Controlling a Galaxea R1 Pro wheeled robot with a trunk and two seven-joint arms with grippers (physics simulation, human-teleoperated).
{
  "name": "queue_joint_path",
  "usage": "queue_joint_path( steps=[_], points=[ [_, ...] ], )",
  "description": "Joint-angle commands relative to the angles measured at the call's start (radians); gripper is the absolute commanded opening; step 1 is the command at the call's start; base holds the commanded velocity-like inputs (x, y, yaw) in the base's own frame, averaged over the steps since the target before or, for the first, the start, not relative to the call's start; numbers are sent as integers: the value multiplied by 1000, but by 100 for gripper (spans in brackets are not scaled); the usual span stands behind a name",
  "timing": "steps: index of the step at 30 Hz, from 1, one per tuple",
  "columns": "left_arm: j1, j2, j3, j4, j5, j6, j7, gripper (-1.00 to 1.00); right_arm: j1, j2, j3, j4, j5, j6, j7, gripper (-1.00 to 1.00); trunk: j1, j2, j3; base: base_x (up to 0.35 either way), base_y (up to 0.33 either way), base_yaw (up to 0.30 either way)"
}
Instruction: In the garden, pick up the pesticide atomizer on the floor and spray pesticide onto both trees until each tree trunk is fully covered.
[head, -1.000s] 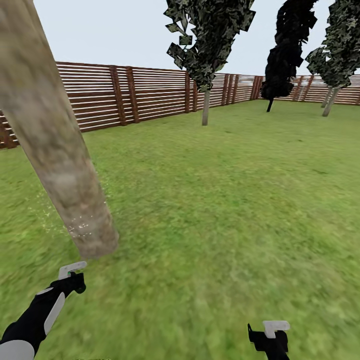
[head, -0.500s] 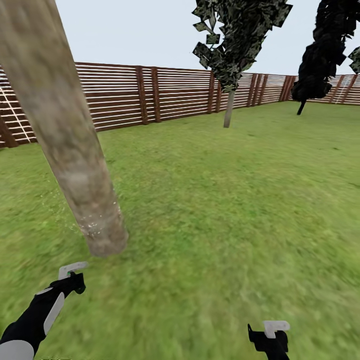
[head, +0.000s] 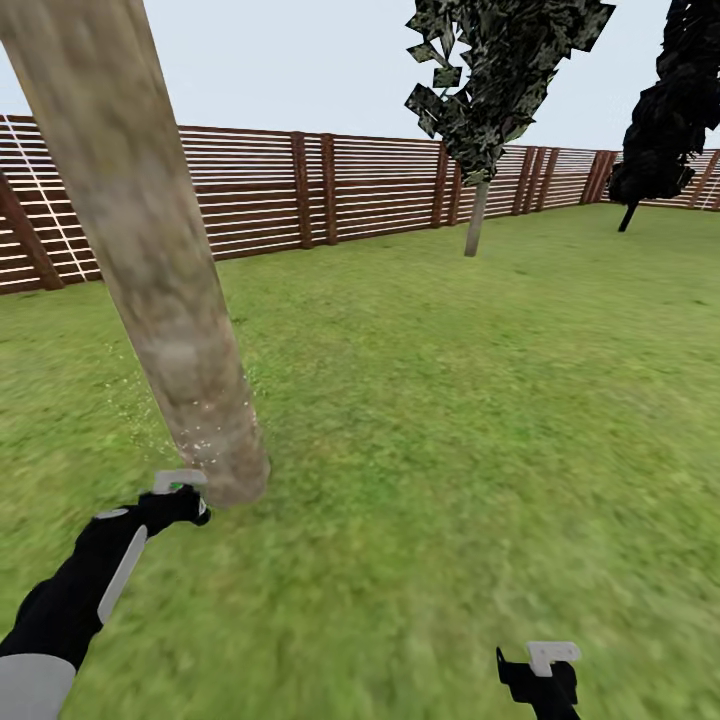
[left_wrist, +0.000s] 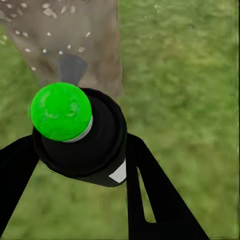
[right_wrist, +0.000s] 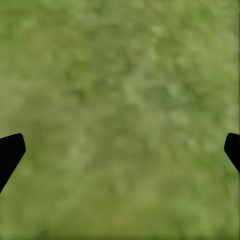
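smooth mottled tree trunk (head: 150, 250), slatted wooden fence (head: 380, 185), matt grass (head: 450, 420)

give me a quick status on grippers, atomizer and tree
Left gripper shut on the atomizer, aimed at trunk base, droplets speckling it. Right gripper open over grass. Nothing in the way.

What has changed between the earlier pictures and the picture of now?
The camera turned left, so the scene slid right. The left gripper rose and reached forward with the pesticide atomizer, close to the tree trunk. The right gripper stayed low and open over the grass.
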Motion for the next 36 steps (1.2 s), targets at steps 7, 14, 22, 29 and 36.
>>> queue_joint_path(
  steps=[7,14,22,29,36],
  points=[
    [-1,97,5,-27,10,13,-47,-100,-1,0,-4,1,12,-2,-3,100,0,0,-1,-3,0,0],
    [-68,102,6,-142,9,153,-50,-100,-1,0,-5,1,12,-2,-3,100,0,0,-1,-80,0,0],
    [-90,194,37,-89,-3,167,-43,-100,-1,0,-5,0,10,-4,-5,100,0,0,-1,0,0,66],
    [-89,192,33,-16,-38,162,-41,-100,-1,0,-5,1,11,-4,-4,100,0,0,-1,103,45,150],
    [-89,165,31,73,-38,160,-41,-100,-1,0,-5,1,11,-4,-5,100,0,0,-1,137,39,78]
  ],
)
